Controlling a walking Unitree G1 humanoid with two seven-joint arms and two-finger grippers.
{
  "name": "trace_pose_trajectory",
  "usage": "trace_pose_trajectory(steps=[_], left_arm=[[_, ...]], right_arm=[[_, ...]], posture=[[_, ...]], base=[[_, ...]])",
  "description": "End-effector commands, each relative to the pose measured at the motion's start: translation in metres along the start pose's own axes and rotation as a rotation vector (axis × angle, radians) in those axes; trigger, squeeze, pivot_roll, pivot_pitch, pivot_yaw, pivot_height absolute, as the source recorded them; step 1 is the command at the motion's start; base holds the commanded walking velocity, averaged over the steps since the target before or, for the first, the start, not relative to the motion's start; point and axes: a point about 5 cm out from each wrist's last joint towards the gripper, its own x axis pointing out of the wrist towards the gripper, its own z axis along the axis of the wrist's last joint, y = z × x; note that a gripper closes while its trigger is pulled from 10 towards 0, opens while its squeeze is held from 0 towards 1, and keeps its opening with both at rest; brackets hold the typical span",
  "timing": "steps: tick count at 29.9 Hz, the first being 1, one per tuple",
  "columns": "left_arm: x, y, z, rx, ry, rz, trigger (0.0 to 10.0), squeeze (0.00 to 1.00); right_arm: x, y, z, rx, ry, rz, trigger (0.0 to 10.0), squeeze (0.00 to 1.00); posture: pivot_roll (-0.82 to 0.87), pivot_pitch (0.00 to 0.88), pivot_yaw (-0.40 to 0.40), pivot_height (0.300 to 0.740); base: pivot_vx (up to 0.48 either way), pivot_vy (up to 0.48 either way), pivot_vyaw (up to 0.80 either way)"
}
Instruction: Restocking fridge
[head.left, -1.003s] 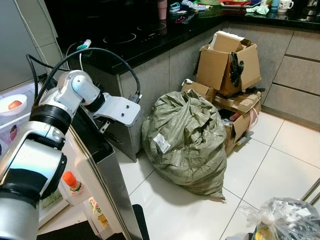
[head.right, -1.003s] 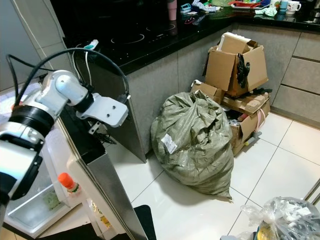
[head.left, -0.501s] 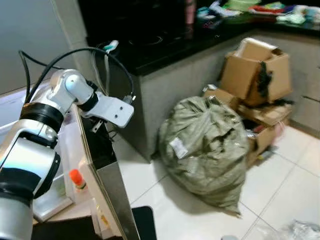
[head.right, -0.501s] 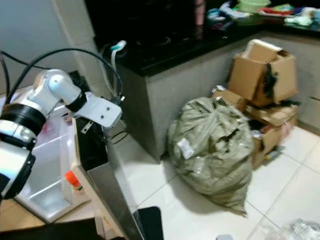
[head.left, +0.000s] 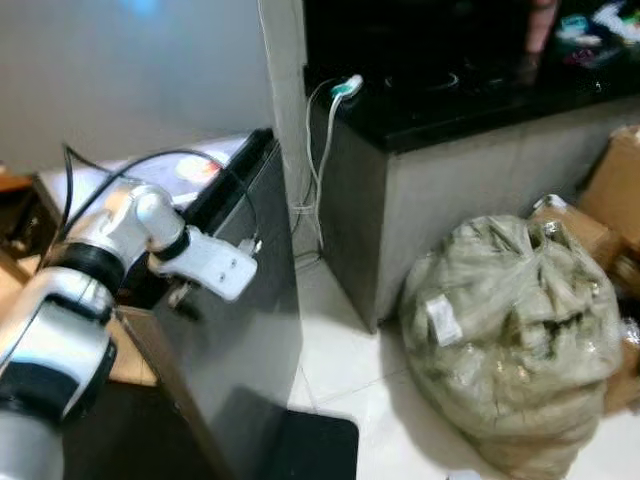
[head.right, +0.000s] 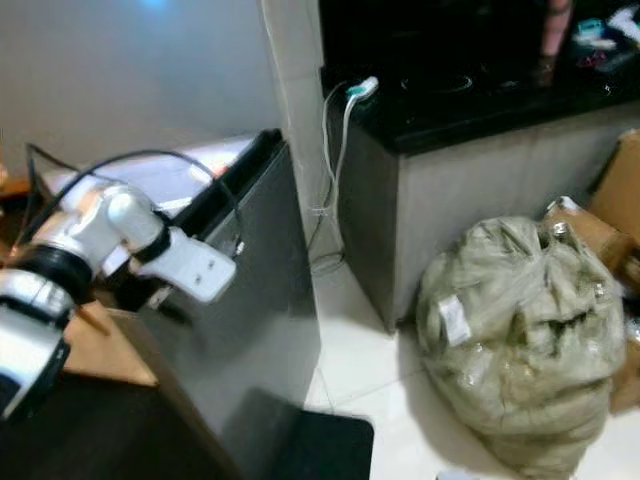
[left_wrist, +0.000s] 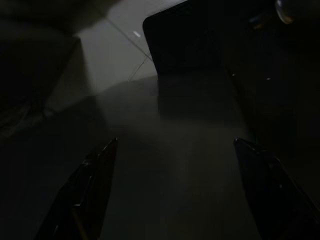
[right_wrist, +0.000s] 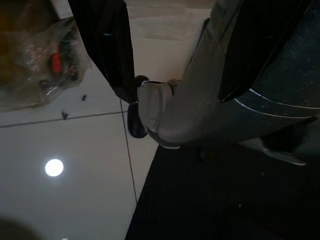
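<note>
Nearby, stuffed green sack (head.left: 515, 340) on white floor (head.left: 345, 340) beside grey fridge door (head.left: 245, 330), left pincer (left_wrist: 175, 195) spread wide, empty, right pincer's state unclear.

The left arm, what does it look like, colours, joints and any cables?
The left arm is silver with rounded joints and black bands between segments. A flat white wrist plate ends it, and a thin black cable loops above. Its hand has two long black fingers.
</note>
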Motion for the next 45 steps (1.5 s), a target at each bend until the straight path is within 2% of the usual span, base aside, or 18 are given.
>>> trace_pose_trajectory(steps=[1,14,19,21,22,23,28,29,31,32,33,34,36,40,42,43,44,45], left_arm=[[-0.004,-0.003,-0.004,-0.011,0.019,-0.003,10.0,0.0],[0.006,-0.003,-0.003,-0.04,-0.037,0.035,10.0,0.0],[0.016,-0.002,-0.001,-0.073,-0.101,0.096,10.0,0.0],[0.026,-0.003,0.002,-0.096,-0.156,0.13,10.0,0.0],[0.026,-0.003,0.002,-0.096,-0.156,0.13,10.0,0.0],[0.036,-0.003,0.004,-0.118,-0.195,0.161,10.0,0.0],[0.081,-0.015,0.007,-0.264,-0.3,0.261,10.0,0.0],[0.081,-0.015,0.007,-0.264,-0.3,0.261,10.0,0.0],[0.103,-0.022,0.008,-0.379,-0.349,0.302,10.0,0.0],[0.103,-0.022,0.008,-0.379,-0.349,0.302,10.0,0.0],[0.13,-0.035,0.007,-0.538,-0.374,0.354,10.0,0.0],[0.13,-0.035,0.007,-0.538,-0.374,0.354,10.0,0.0],[0.139,-0.041,0.006,-0.596,-0.374,0.372,10.0,0.0],[0.176,-0.069,0.003,-0.914,-0.399,0.485,10.0,0.0],[0.176,-0.069,0.003,-0.914,-0.399,0.485,10.0,0.0],[0.187,-0.082,0.002,-1.022,-0.406,0.517,10.0,0.0],[0.187,-0.082,0.002,-1.022,-0.406,0.517,10.0,0.0],[0.192,-0.087,0.002,-1.064,-0.4,0.529,10.0,0.0]], right_arm=[[0.002,0.006,-0.001,0.002,0.006,0.021,10.0,0.0],[0.002,0.006,-0.003,0.006,0.006,0.016,10.0,0.0],[0.002,0.006,-0.003,0.005,0.003,0.013,10.0,0.0],[0.002,0.007,-0.003,0.002,0.003,0.008,10.0,0.0],[0.002,0.007,-0.003,0.002,0.003,0.008,10.0,0.0],[0.002,0.006,-0.003,0.003,0.006,-0.003,10.0,0.0],[0.002,0.004,-0.005,-0.002,0.013,-0.026,10.0,0.0],[0.002,0.004,-0.005,-0.002,0.013,-0.026,10.0,0.0],[0.002,0.004,-0.005,-0.005,0.016,-0.028,10.0,0.0],[0.002,0.004,-0.005,-0.005,0.016,-0.028,10.0,0.0],[0.002,0.004,-0.005,-0.008,0.017,-0.029,10.0,0.0],[0.002,0.004,-0.005,-0.008,0.017,-0.029,10.0,0.0],[0.002,0.004,-0.005,-0.009,0.017,-0.029,10.0,0.0],[0.002,0.004,-0.006,-0.017,0.024,-0.038,10.0,0.0],[0.002,0.004,-0.006,-0.017,0.024,-0.038,10.0,0.0],[0.002,0.004,-0.006,-0.02,0.027,-0.04,10.0,0.0],[0.002,0.004,-0.006,-0.02,0.027,-0.04,10.0,0.0],[0.002,0.004,-0.006,-0.022,0.027,-0.04,10.0,0.0]], posture=[[-0.16,0.0,0.058,0.74],[-0.16,0.003,0.059,0.74],[-0.16,0.004,0.058,0.74],[-0.16,0.003,0.056,0.74],[-0.16,0.003,0.056,0.74],[-0.16,0.003,0.056,0.74],[-0.15,0.003,0.05,0.74],[-0.15,0.003,0.05,0.74],[-0.15,0.001,0.049,0.74],[-0.15,0.001,0.049,0.74],[-0.15,0.0,0.048,0.74],[-0.15,0.0,0.048,0.74],[-0.15,0.0,0.047,0.74],[-0.15,0.0,0.043,0.74],[-0.15,0.0,0.043,0.74],[-0.15,0.0,0.037,0.74],[-0.15,0.0,0.037,0.74],[-0.15,0.0,0.037,0.74]], base=[[0.0,0.0,0.8],[0.0,0.0,0.8],[0.0,0.0,0.8],[0.0,0.0,0.78],[0.0,0.0,0.77],[0.0,0.0,0.0],[0.0,0.0,0.0],[0.0,0.0,0.0],[0.0,0.0,0.0],[0.0,0.0,0.0],[0.0,0.0,0.0],[0.0,0.0,0.0],[0.0,0.0,0.0],[0.0,0.0,0.0],[0.0,0.0,0.0],[0.27,0.0,0.0],[0.27,0.0,0.0],[0.296,0.0,0.0]])
